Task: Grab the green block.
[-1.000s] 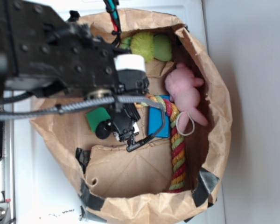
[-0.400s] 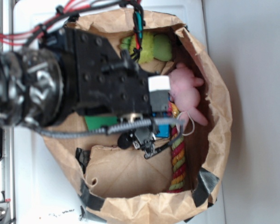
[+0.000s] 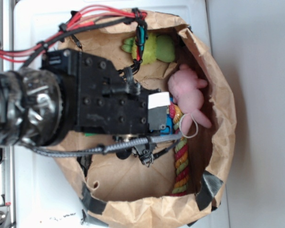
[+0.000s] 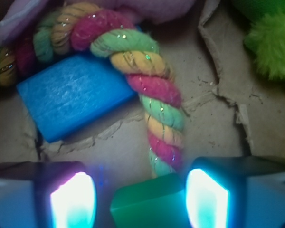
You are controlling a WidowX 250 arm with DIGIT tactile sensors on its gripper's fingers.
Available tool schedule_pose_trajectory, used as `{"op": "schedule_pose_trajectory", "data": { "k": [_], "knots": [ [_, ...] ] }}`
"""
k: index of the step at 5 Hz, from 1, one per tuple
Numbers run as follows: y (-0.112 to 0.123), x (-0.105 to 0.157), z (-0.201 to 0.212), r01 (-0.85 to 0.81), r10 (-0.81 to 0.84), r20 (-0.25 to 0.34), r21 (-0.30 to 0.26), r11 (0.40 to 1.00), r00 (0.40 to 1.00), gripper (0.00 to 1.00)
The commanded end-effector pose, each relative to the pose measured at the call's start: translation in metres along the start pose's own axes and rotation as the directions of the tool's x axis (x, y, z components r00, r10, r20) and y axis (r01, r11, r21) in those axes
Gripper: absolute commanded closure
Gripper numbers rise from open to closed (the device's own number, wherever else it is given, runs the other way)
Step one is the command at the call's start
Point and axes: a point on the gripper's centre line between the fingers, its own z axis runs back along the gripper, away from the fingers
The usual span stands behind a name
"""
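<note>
Swinging rightward over the paper bag (image 3: 218,95), the arm now hides most of the green block (image 4: 149,202), which sits bottom centre between the spread-apart gripper (image 4: 140,199) fingers; next: descend, close.

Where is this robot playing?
Probably a robot test setup, not a playroom: a paper bag on a white top, holding toys like a pink plush, a rope, and blue and green blocks.
</note>
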Motion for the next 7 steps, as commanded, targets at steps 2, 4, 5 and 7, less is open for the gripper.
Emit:
{"op": "schedule_pose_trajectory", "data": {
  "k": [2, 4, 5, 7],
  "knots": [
    [-0.009, -0.003, 0.006, 0.019, -0.017, 0.025, -0.047, 0.999, 1.0, 1.0],
    [0.006, 0.05, 0.028, -0.015, 0.016, 0.018, -0.085, 0.996, 1.0, 0.98],
    [0.009, 0.05, 0.031, -0.026, 0.028, 0.026, -0.079, 0.997, 0.999, 0.0],
    [0.015, 0.037, 0.039, -0.013, 0.016, 0.029, -0.093, 0.996, 0.999, 0.0]
  ]
}}
